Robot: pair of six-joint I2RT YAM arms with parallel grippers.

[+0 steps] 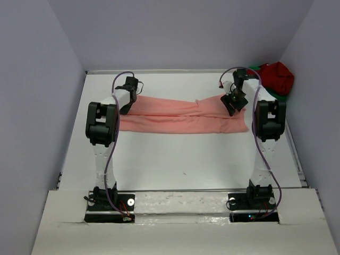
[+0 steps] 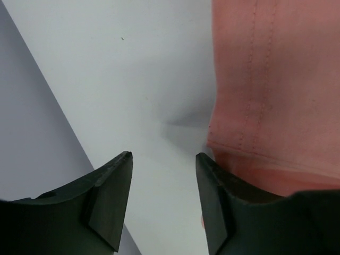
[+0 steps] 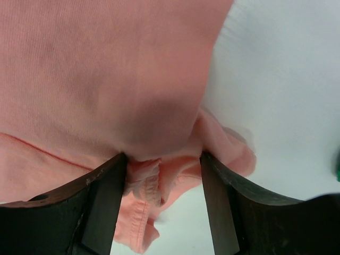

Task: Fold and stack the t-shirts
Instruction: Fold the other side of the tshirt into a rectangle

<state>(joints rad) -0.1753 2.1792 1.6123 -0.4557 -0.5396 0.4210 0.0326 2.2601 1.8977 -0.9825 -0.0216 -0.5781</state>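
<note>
The salmon-pink t-shirt (image 1: 180, 119) is spread lengthwise toward the table's (image 1: 186, 164) far edge. The left gripper (image 2: 163, 155) and right gripper (image 3: 162, 155) are held open at its ends.

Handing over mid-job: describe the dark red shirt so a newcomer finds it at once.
On the white table, go to the far right corner. There the dark red shirt lies crumpled in a heap over a bright green shirt that only peeks out at its edges. The salmon-pink shirt, by contrast, lies stretched long and flat across the table's middle.
</note>
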